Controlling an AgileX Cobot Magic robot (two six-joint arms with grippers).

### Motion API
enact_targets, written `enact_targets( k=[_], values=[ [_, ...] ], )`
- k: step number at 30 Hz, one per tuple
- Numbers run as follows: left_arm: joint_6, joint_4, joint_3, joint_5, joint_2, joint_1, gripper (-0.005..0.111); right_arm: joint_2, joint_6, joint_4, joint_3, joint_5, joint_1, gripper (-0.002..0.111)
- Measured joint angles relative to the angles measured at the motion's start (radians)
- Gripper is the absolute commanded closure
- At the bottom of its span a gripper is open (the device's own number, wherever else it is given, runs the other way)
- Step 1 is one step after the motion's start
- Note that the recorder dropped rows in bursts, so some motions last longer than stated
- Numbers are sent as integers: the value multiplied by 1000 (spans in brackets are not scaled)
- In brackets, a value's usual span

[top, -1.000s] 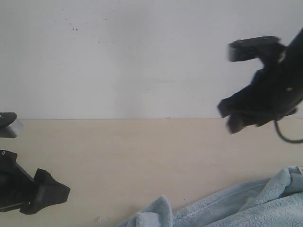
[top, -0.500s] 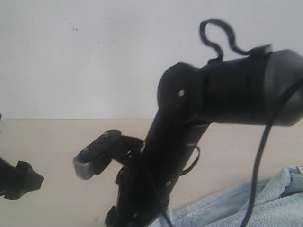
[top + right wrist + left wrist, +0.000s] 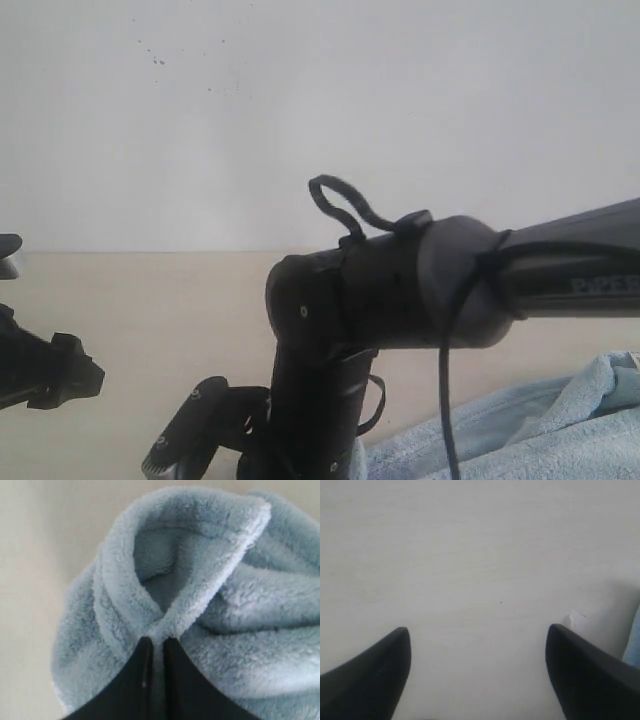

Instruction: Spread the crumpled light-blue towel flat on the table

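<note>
The crumpled light-blue towel [image 3: 560,430] lies at the lower right of the exterior view on the beige table [image 3: 180,310]. My right arm reaches across the middle and down, and it hides the towel's left end there. In the right wrist view the right gripper [image 3: 157,641] is shut on a pinched fold of the towel [image 3: 200,570], whose hem curls up around the fingertips. My left gripper [image 3: 477,632] hangs open over bare table [image 3: 470,555], with a sliver of towel [image 3: 634,645] beside one finger. The left arm's black body [image 3: 45,372] shows at the left edge.
A plain white wall [image 3: 300,120] rises behind the table's far edge. A small whitish speck [image 3: 576,617] lies on the table near the left gripper's finger. Bare tabletop stretches between the left arm and the right arm.
The right arm swung from the upper right down across the middle and has lowered onto the towel's left end. The left arm drew back to the left, then shifted slightly.
</note>
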Motion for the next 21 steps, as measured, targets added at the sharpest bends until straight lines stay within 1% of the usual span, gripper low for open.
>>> enact_targets(
  k=[1, 2, 4, 6, 11, 13, 16, 19, 21],
  values=[
    [0, 0, 0, 0, 0, 0, 36, -15, 5, 0, 0, 32, 0, 109],
    [0, 0, 0, 0, 0, 0, 36, -56, 30, 8, 0, 137, 0, 109],
    [0, 0, 0, 0, 0, 0, 36, -105, 76, 31, 10, 203, 2, 109],
    [0, 0, 0, 0, 0, 0, 36, -167, 116, 72, 58, 227, 26, 109],
    [0, 0, 0, 6, 0, 0, 36, -173, 126, 124, 192, 229, 101, 108],
    [0, 0, 0, 6, 0, 0, 36, -173, 128, 138, 254, 230, 141, 106],
    [0, 0, 0, 6, 0, 0, 36, -173, 128, 141, 330, 232, 195, 94],
    [0, 0, 0, 6, 0, 0, 36, -173, 130, 143, 368, 237, 233, 76],
    [0, 0, 0, 6, 0, 0, 36, -173, 137, 145, 372, 241, 239, 63]
  ],
)
